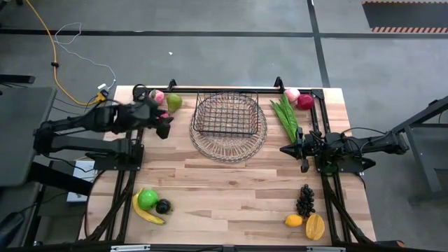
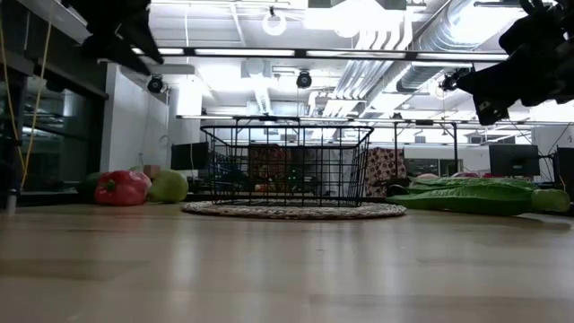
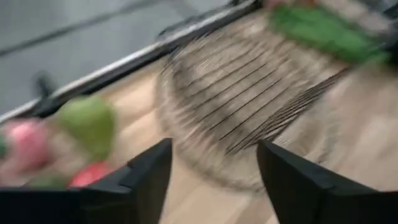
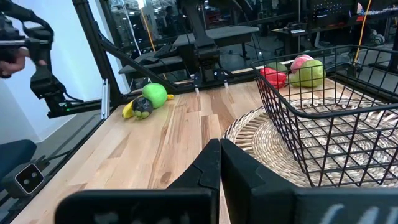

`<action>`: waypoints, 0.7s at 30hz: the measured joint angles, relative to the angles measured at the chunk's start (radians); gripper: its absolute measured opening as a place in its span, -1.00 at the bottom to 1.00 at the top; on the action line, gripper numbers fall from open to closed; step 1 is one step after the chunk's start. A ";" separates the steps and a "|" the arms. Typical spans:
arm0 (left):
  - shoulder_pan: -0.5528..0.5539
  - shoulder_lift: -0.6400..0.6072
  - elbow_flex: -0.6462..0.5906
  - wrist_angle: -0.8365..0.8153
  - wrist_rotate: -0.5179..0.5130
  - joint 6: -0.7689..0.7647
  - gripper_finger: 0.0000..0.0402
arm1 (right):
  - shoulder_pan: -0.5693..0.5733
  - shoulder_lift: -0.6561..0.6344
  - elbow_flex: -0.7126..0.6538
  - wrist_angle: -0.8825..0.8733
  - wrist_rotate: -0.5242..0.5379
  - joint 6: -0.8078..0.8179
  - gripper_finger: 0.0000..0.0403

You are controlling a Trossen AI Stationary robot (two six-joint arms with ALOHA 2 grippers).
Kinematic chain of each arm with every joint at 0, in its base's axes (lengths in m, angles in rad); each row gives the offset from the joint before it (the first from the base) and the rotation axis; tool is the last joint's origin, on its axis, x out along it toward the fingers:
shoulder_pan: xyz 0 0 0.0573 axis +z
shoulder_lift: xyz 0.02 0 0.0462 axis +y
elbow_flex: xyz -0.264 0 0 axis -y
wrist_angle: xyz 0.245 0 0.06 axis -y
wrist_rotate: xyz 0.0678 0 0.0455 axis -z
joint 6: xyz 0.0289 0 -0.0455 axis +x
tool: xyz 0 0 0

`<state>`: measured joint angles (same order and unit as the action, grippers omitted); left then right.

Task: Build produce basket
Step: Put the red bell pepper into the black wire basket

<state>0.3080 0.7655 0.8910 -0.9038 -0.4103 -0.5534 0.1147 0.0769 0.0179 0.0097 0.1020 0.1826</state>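
Left end effector [image 1: 165,126]: fingers apart, holding nothing, raised over the desk [image 1: 231,189] at the basket's 9 o'clock in the high view.
Basket [image 1: 227,114]: empty, on a round woven tray [image 1: 227,145]; long axis 3–9 o'clock.
Nearest produce: green pear [image 1: 174,102], pink peach [image 1: 158,96] and a red fruit [image 2: 118,188], toward 12 o'clock of the left end effector; path looks unobstructed.
Right end effector [image 1: 302,164]: fingers together, empty, at the basket's 4 o'clock. Leafy bunch [image 1: 285,117] lies just beyond it, long axis roughly 11–5 o'clock.
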 joint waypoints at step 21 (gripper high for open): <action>0.437 0.525 0.038 -0.190 0.069 -0.062 0.60 | 0.000 0.000 0.000 0.000 0.000 0.000 -1.00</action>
<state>0.7449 1.2900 0.9288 -1.0940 -0.3412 -0.6154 0.1147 0.0772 0.0178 0.0097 0.1020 0.1825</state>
